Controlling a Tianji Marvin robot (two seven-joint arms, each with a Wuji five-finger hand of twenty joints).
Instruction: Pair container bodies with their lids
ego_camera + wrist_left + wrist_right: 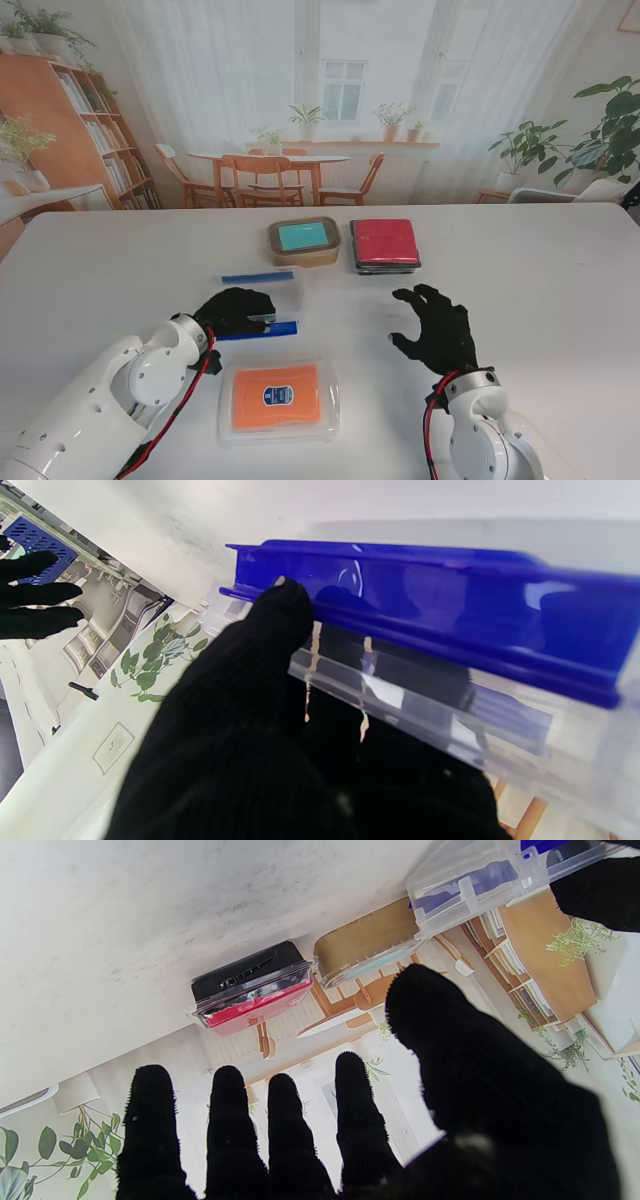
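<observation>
My left hand (236, 310) is at the clear box with blue clips (262, 297), which lies on the table (100, 260) left of the middle, its long axis running left to right across me. The box is just in front of my fingers, and its near blue clip (425, 610) lies along them. In the left wrist view my thumb (280, 610) touches the end of this clip and the other fingers curl under the clear wall, so I judge this hand is closed on the box.

My right hand (435, 325) hovers well apart to the right, fingers spread, holding nothing. The left hand is clearly the nearer 1.
</observation>
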